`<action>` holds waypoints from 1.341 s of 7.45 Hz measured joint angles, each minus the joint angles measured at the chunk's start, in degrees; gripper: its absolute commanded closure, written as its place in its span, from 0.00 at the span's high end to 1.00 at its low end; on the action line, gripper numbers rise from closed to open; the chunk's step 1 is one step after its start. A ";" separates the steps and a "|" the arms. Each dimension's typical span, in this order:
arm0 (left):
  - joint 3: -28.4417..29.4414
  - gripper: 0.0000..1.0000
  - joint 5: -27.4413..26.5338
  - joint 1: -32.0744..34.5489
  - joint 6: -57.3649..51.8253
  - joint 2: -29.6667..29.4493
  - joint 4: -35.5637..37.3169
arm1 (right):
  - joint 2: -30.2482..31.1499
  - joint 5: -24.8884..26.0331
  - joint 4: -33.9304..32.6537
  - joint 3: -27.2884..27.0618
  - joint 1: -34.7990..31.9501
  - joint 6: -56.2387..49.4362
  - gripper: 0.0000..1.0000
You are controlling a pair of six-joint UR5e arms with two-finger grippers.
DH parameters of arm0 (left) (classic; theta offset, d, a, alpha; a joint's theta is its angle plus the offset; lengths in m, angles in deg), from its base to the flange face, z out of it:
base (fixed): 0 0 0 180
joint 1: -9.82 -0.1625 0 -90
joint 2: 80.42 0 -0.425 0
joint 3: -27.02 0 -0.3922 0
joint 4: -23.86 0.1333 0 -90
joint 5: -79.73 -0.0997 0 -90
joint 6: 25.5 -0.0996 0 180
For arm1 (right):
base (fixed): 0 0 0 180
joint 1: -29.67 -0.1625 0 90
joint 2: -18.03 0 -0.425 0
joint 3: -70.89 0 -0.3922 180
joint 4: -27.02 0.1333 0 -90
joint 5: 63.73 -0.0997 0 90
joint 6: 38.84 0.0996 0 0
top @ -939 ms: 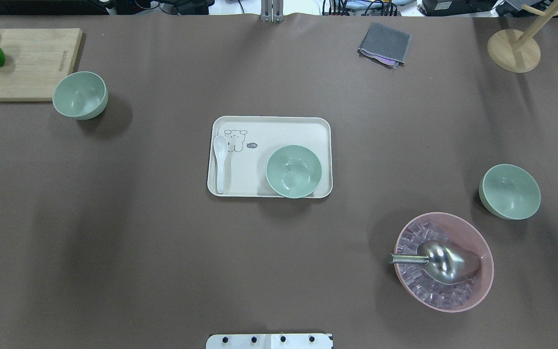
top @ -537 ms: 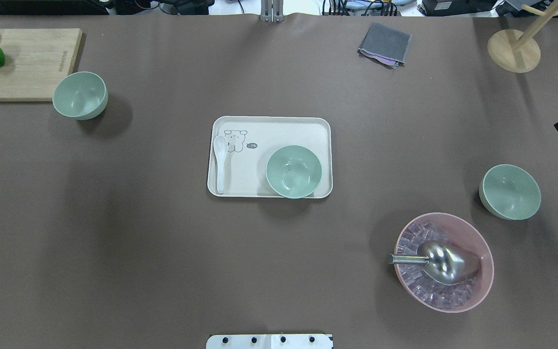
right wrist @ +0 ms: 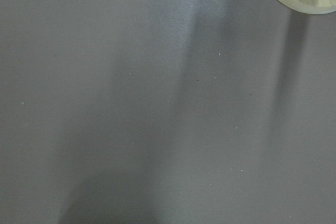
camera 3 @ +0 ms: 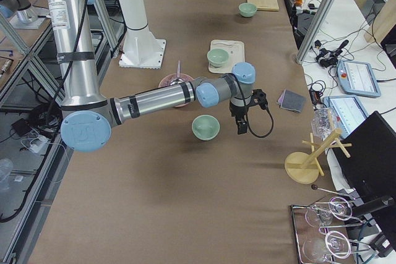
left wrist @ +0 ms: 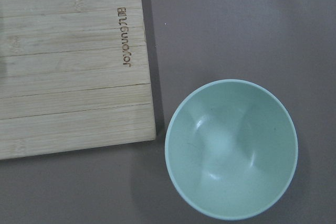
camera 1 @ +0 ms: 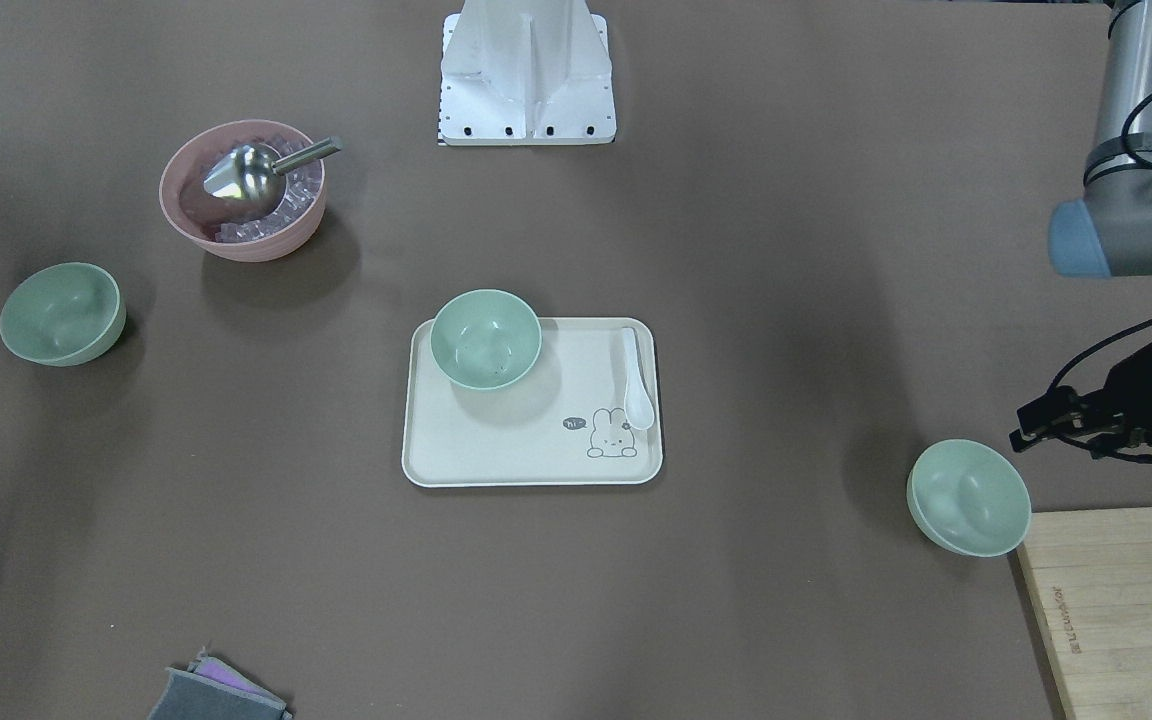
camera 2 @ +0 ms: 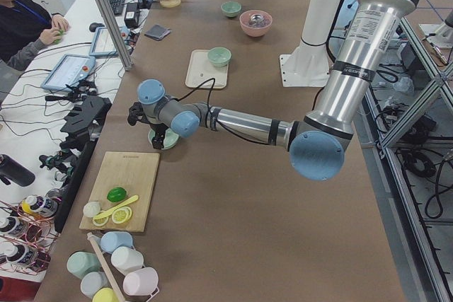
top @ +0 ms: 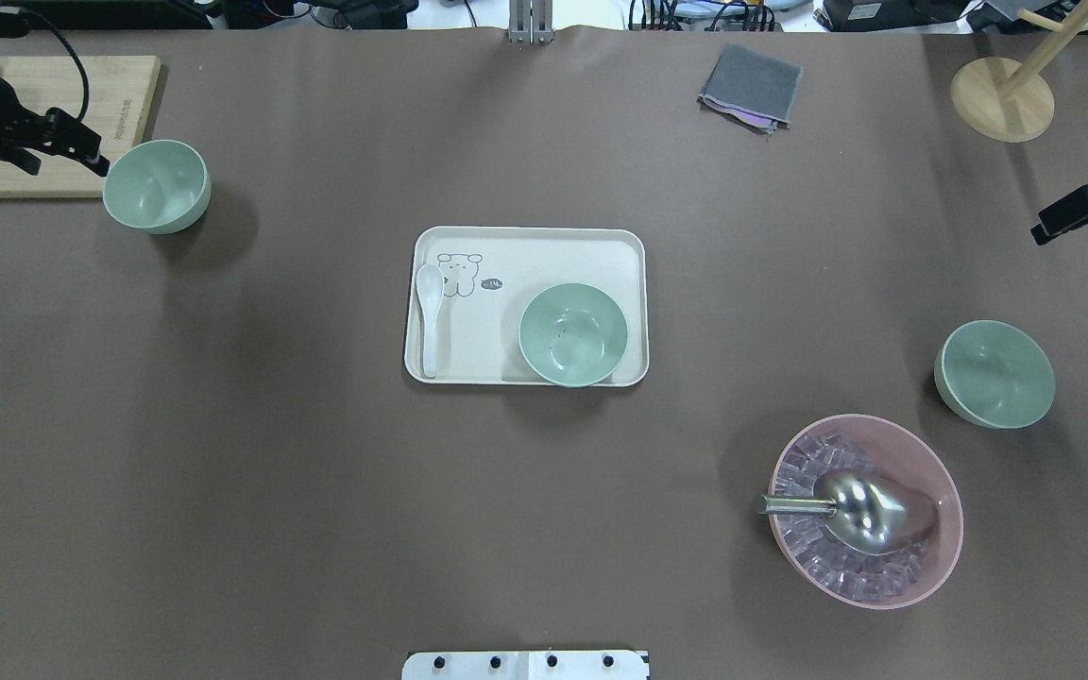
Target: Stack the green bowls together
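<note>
Well, overhead: nothing is stacked yet. The left green bowl [top: 157,186] sits at ten o'clock, just beside my left claw [top: 81,156]; the middle green bowl [top: 572,334] stands on the tray [top: 563,253] at centre; the right green bowl [top: 994,373] lies at three o'clock, apart from my right claw [top: 1062,217]. My left wrist view shows the left green bowl at five o'clock, empty. Both claws are wide open.

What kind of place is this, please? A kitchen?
Probably a robotics lab bench, not a kitchen: a robot arm reaches over the table, an operator sits beside it with a tablet, and green bowls are laid out as props.
</note>
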 measured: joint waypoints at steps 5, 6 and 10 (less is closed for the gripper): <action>5.27 0.53 -6.02 -3.48 -2.21 -2.25 -0.67 | 0.03 -0.12 0.75 0.33 0.58 0.94 1.00; 5.85 0.40 -6.06 -3.45 -2.34 -2.42 -0.67 | 0.03 -0.13 0.76 0.32 0.58 0.95 1.00; 8.18 0.29 -6.03 -3.17 -2.28 -3.90 -0.62 | -0.04 -0.13 0.83 0.13 0.58 1.56 1.00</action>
